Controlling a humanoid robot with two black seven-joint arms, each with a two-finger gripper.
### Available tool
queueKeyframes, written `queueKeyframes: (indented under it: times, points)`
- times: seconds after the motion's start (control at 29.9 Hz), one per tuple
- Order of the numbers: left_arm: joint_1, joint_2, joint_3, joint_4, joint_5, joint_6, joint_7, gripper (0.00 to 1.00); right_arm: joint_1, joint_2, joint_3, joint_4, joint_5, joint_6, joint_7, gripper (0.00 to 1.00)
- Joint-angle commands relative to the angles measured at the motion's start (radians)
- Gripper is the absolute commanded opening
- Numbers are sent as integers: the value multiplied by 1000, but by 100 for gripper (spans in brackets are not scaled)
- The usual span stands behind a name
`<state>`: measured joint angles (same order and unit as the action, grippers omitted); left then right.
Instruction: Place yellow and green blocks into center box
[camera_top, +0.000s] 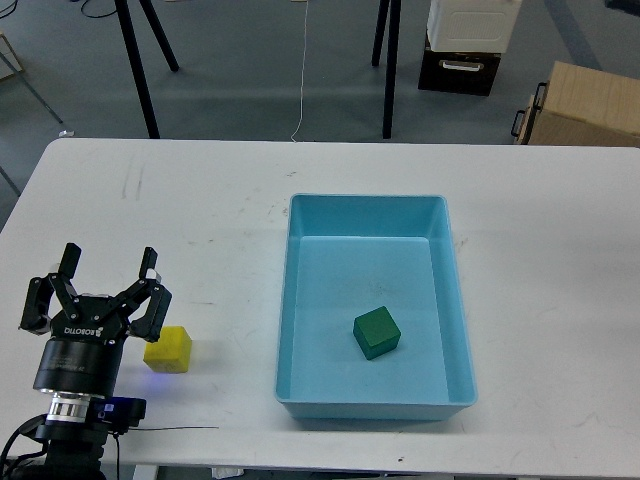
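The light-blue tray sits at the middle of the white table. The dark green block lies on the tray's bottom, toward its near end. The yellow block rests on the table left of the tray, near the front edge. My left gripper is open and empty, its fingers pointing away from me. The yellow block lies just right of the gripper's body, below its right finger, and is partly covered by it. My right arm is out of view.
Beyond the table's far edge are black tripod legs, a light wooden cabinet at the right, and a dark case with a white box on it. A thin cable runs along the table's front edge.
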<state>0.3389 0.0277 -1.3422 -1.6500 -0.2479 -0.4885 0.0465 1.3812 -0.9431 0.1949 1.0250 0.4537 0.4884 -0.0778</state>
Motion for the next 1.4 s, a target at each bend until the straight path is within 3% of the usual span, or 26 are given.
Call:
queueKeyframes:
  times: [0.0, 0.33, 0.77, 1.14, 1.37]
  points:
    - [5, 1, -9, -1, 6, 0, 0, 100, -19, 107, 14, -126, 112, 0, -32, 99]
    - [-8, -3, -31, 2, 7, 0, -2, 100, -24, 130, 135, -171, 111, 0, -49, 99]
    - [-46, -2, -17, 22, 7, 0, 0, 100, -211, 198, 271, -284, 235, 0, -46, 99]
    - [-55, 6, -17, 22, 9, 0, 0, 100, -510, 296, 598, -312, 240, 0, -45, 99]
    - [-50, 8, -23, 21, 13, 0, 0, 100, -799, 351, 820, -178, 244, 0, -45, 99]
